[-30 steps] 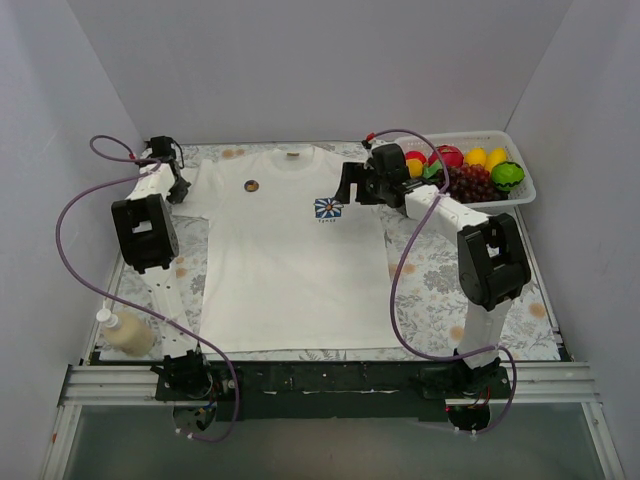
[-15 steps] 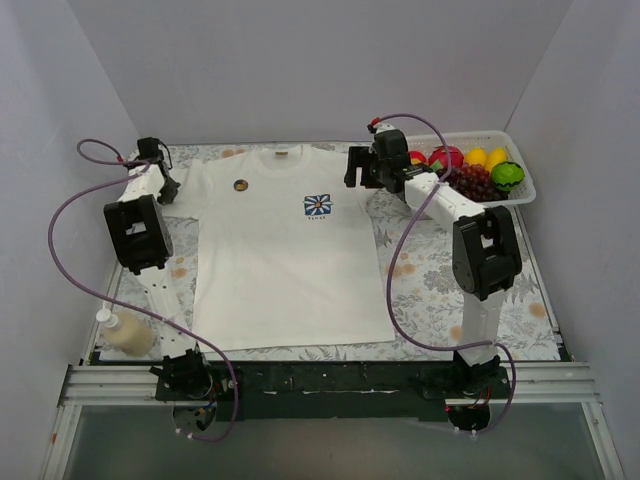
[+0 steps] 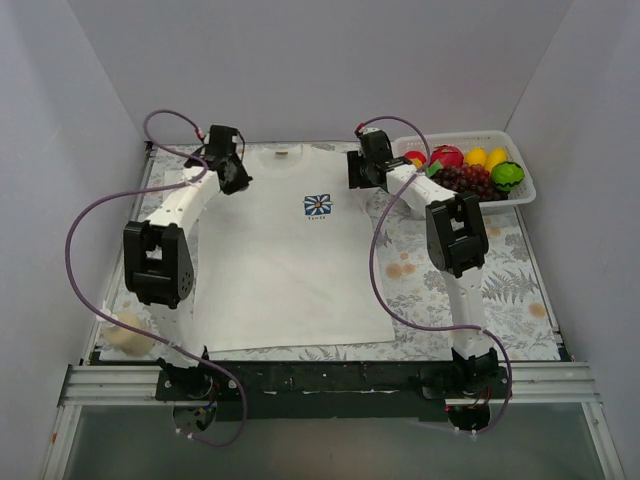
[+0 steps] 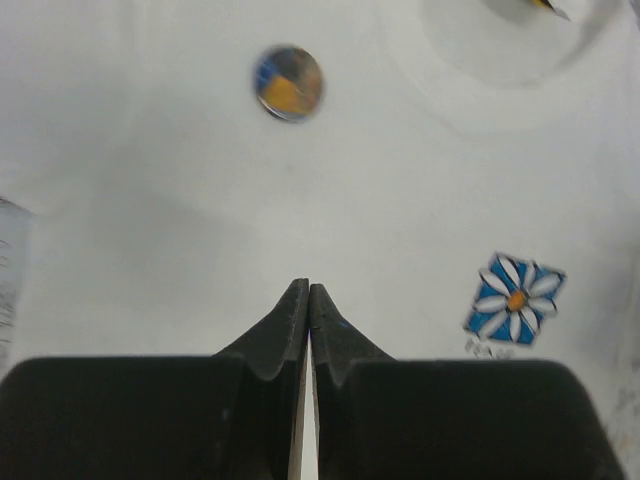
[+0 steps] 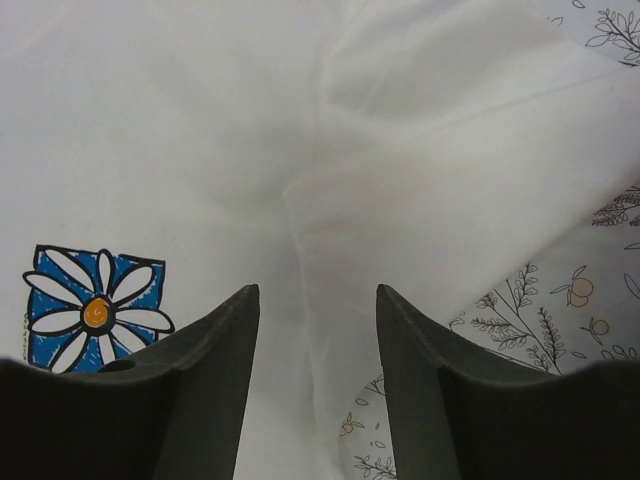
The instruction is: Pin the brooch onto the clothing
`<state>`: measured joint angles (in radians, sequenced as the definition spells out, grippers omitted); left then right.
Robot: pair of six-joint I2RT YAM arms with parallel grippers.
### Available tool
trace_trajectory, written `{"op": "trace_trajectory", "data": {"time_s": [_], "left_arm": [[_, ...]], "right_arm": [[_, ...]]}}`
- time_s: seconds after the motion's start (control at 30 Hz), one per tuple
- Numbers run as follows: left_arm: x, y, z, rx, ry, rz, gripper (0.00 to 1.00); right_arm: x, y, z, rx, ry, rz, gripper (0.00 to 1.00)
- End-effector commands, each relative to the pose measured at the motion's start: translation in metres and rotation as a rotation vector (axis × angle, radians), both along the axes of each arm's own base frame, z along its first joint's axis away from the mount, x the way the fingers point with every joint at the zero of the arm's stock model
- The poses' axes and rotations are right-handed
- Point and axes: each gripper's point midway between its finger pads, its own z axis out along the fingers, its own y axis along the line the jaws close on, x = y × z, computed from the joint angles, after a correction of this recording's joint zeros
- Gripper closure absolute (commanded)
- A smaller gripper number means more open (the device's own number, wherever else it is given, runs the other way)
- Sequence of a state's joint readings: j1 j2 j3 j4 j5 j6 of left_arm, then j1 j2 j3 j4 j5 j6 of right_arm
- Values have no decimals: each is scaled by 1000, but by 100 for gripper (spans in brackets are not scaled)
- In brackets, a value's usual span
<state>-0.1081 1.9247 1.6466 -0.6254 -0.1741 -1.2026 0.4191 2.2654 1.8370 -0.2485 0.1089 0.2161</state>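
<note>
The left pincer is sitting fully closed, gripping nothing, above the chest of the clothing. The right pincer is standing partly open and empty over a sleeve fold. One print, a blue square with a white daisy and yellow centre, is lying flat on the chest beside the right pincer. One round orange-and-blue badge is lying near the collar. The one white clothing item is lying spread on the desk.

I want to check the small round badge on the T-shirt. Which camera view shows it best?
The left wrist view: the round badge lies unobstructed on the white T-shirt, though blurred. From the top, the left claw covers it; the right wrist view misses it.
</note>
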Motion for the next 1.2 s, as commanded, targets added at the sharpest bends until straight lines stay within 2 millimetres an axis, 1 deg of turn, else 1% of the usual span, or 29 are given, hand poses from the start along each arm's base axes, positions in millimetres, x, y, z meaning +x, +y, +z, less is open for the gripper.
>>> {"op": "trace_trajectory", "data": {"time_s": [0.0, 0.03, 0.07, 0.13, 0.17, 0.2, 0.23, 0.27, 0.3, 0.33, 0.37, 0.4, 0.47, 0.5, 0.53, 0.63, 0.7, 0.8, 0.83, 0.87, 0.9, 0.93, 0.97, 1.0, 1.03, 1.1, 1.13, 1.17], "left_arm": [[-45, -67, -3, -75, 33, -134, 100], [-51, -77, -6, -96, 41, -134, 100], [-66, -91, -15, -102, 66, -170, 100], [-79, -105, -22, -120, 86, -188, 100], [-91, -118, -31, -132, 104, -207, 100], [-97, -125, -35, -139, 113, -217, 100], [-102, -131, -40, -142, 118, -230, 100], [-111, -140, -47, -146, 140, -235, 100], [-116, -143, -55, -148, 160, -234, 100], [-120, -147, -59, -156, 171, -237, 100], [-126, -156, -63, -168, 181, -258, 100], [-131, -158, -69, -165, 198, -260, 100], [-139, -165, -73, -162, 209, -270, 100], [-142, -166, -76, -162, 216, -272, 100], [-144, -166, -77, -162, 217, -270, 100], [-149, -162, -80, -140, 228, -267, 100], [-150, -158, -83, -117, 237, -257, 100], [-157, -151, -93, -85, 273, -250, 100], [-159, -149, -97, -78, 287, -248, 100], [-163, -146, -103, -66, 306, -248, 100], [-164, -145, -107, -57, 316, -245, 100], [-167, -144, -111, -52, 330, -245, 100], [-170, -141, -116, -41, 346, -243, 100], [-172, -140, -119, -40, 355, -241, 100], [-175, -139, -122, -37, 367, -246, 100], [-178, -137, -128, -28, 386, -241, 100], [-180, -134, -130, -17, 396, -236, 100], [-182, -133, -132, -12, 402, -235, 100]], "right_arm": [[22, 1, 18, -23, -70, -8, 43], [23, 1, 10, -34, -62, -10, 43], [24, 1, 10, -34, -62, -12, 44], [24, 4, 3, -33, -53, -5, 44], [25, 4, 1, -29, -52, -4, 44], [24, 5, -2, -26, -47, -2, 45], [23, 8, -7, -15, -36, 5, 53], [23, 9, -10, -13, -32, 9, 54], [22, 8, -13, -15, -23, 7, 57], [20, 9, -20, -19, -10, 8, 58], [19, 8, -24, -22, -1, 4, 58], [18, 8, -27, -26, 9, 5, 59], [17, 6, -29, -32, 11, 0, 61], [14, 5, -34, -35, 20, 1, 65], [16, 5, -30, -28, 3, -2, 76], [17, 3, -26, -29, -6, -17, 98], [18, 1, -20, -30, -17, -26, 99], [18, -5, -1, -28, -56, -52, 99], [19, -6, 12, -26, -81, -61, 99], [16, -9, 13, -29, -81, -67, 99], [16, -11, 19, -30, -89, -71, 99], [15, -14, 31, -30, -109, -82, 99], [12, -16, 32, -34, -107, -88, 99], [11, -19, 36, -33, -114, -98, 99], [10, -23, 46, -27, -130, -108, 99], [5, -31, 45, -37, -123, -123, 99], [3, -34, 52, -37, -133, -131, 99], [1, -38, 53, -37, -130, -139, 99]]}}
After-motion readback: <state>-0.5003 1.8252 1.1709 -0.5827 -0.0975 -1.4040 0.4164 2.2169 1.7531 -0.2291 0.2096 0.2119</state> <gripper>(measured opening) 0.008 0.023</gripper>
